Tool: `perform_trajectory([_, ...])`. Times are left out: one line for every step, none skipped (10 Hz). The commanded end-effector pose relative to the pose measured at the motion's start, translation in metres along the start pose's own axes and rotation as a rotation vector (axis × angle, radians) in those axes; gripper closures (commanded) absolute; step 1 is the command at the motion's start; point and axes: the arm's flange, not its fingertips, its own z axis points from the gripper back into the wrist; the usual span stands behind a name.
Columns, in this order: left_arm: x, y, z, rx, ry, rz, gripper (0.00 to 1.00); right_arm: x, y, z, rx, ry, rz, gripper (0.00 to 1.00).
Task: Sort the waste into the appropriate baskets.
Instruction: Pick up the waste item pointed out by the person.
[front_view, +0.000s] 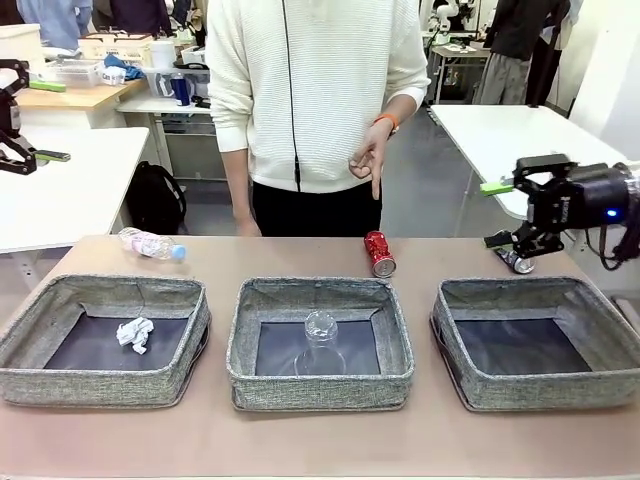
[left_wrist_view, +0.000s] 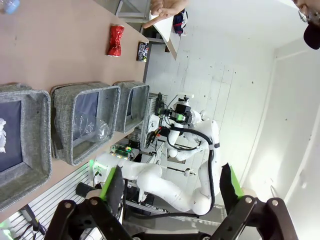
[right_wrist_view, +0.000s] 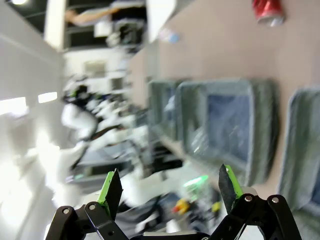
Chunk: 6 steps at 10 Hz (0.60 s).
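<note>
Three baskets sat in a row on the table (front_view: 300, 445): left basket (front_view: 100, 385) w/ paper ball (front_view: 135, 333), middle basket (front_view: 320, 388) w/ clear cup (front_view: 320, 340), right basket (front_view: 540, 390) w/ nothing in it. Not yet sorted: bottle (front_view: 152, 244) lying behind the left basket, red can (front_view: 380, 253) lying behind the middle basket w/ long axis roughly near-to-far, dark can (front_view: 515, 260) behind the middle of the right basket's far edge.

Right pincer (front_view: 497, 213) was released, jaws wide, hovering well above the dark can & pointing toward picture left. The can lay well below it, partly hidden, its long axis slanting from far left to near right. Left pincer (left_wrist_view: 170, 186) was also released, off the table's left end, well apart from everything.

Judgement: right arm was clearly nearer to both cans, dark can first; a longer move and a turn downward would be needed to reach it.
</note>
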Motion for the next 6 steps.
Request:
perform_trajectory([-0.001,-0.003,0.002,-0.015,0.004,-0.006,0.0,0.013,0.039,-0.06,-0.915,-0.516,0.25,0.0])
perform_trajectory([-0.001,-0.003,0.002,-0.015,0.004,-0.006,0.0,0.022,0.05,-0.08,-1.1,-0.612,0.37,0.0])
perform_trajectory([-0.001,-0.003,0.002,-0.015,0.004,-0.006,0.0,0.023,0.054,-0.096,-1.15,-0.595,0.467,0.0])
perform_trajectory([-0.001,-0.003,0.002,-0.015,0.004,-0.006,0.0,0.024,0.052,-0.102,-1.231,-0.581,0.493,0.0])
perform_trajectory([-0.001,-0.003,0.002,-0.015,0.004,-0.006,0.0,0.02,0.047,-0.092,-1.234,-0.554,0.429,0.0])
perform_trajectory([-0.001,-0.003,0.002,-0.015,0.004,-0.006,0.0,0.012,0.071,-0.096,-0.496,-0.231,0.415,0.0])
